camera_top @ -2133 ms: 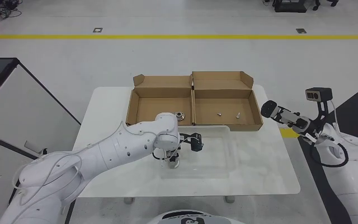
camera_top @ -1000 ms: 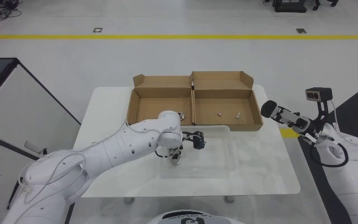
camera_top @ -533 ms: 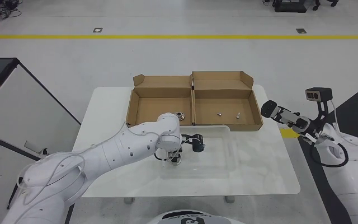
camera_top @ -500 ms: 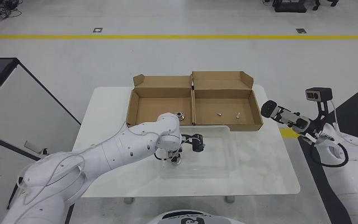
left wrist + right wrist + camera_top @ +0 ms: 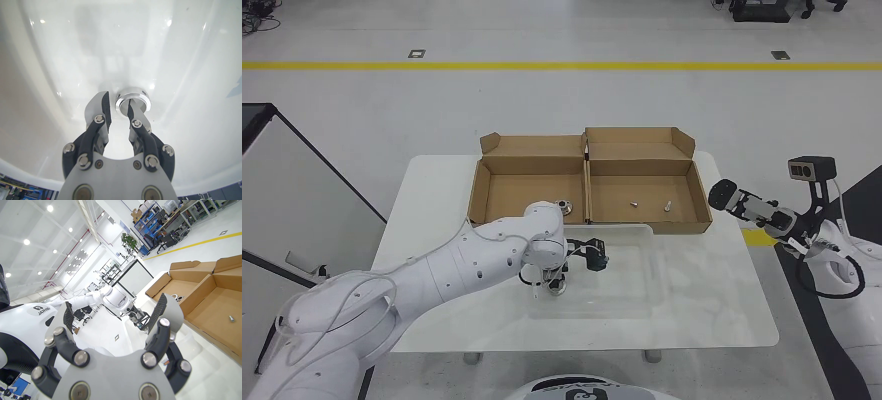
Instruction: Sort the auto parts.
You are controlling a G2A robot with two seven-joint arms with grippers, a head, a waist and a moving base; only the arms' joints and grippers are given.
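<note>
Ring [image 5: 140, 94] in clear tray [image 5: 642, 290]: L gripper [image 5: 117, 96] spread, one finger inside it; R gripper [image 5: 115, 298] spread wide.

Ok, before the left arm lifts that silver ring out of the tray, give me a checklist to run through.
1. Left jaws straddle wall of silver metal ring: ok.
2. Jaws shut on ring: not ok, open.
3. Ring rests in clear plastic tray: ok.
4. Left brown cardboard box open, floor space free: ok.
5. Right jaws open, away from tray: ok.
6. Ring will stay gripped: cannot tell.
</note>
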